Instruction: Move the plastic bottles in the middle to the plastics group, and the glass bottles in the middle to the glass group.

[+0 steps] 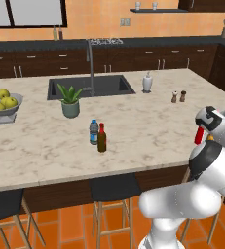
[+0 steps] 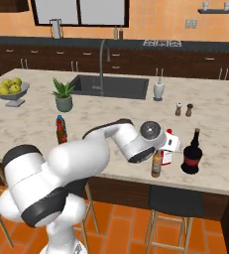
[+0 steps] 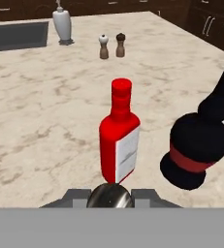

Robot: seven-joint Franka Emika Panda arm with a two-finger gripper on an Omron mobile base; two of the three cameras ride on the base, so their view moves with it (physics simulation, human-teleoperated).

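The step in hand looks like setting a slim amber-brown glass bottle (image 2: pixel 156 165) down among the glass group. To do it well, lower it straight until its base sits flat on the pale marble surface (image 2: pixel 111 126), keep it upright, and leave a gap to the bright red square-shouldered bottle (image 3: pixel 120 133) just ahead of the gripper (image 2: pixel 158 149) and the squat dark bottle with a red band (image 3: pixel 197 150) ahead and to one side. Only then should the jaws part, with the hand lifting straight up so that nothing gets knocked.

The gripper's jaws are held apart by what they grip, clamped on the amber bottle near its neck; in the hand view a rounded metallic cap (image 3: pixel 110 195) sits between the fingertips. The right base view shows the bottle's base at or very near the surface; I cannot tell whether it touches.

Well apart from the gripper, in the middle of the surface, stand a small clear plastic water bottle with a blue label (image 1: pixel 93 132) and a second amber-brown bottle with a red top (image 1: pixel 102 138), touching or nearly so. Both are not yet moved.
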